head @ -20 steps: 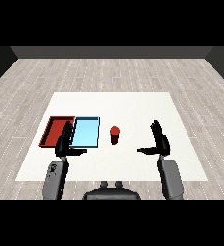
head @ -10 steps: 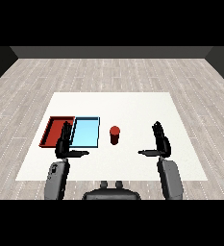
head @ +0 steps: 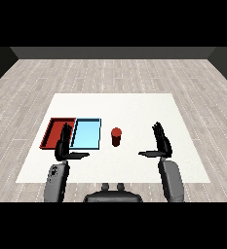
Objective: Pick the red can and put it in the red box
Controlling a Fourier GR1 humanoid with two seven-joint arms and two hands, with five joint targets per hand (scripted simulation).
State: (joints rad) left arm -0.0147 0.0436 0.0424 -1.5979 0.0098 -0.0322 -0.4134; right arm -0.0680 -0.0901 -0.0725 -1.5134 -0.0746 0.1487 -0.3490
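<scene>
The red can (head: 116,136) stands upright on the white table (head: 134,109), just right of the light blue tray (head: 86,133). The red tray (head: 55,131) lies left of the blue one, side by side with it. My right hand (head: 160,143) is raised to the right of the can, well apart from it, fingers straight and thumb pointing left toward it. My left hand (head: 63,146) hovers at the near edge of the two trays, fingers straight, thumb out to the right, partly covering the red tray's near right corner. Neither hand holds anything.
Both trays hold nothing that I can see. The table's near edge runs beneath my forearms. Grey wood floor surrounds the table.
My right hand has shifted slightly left toward the can. The left hand, the can and the trays have not moved.
</scene>
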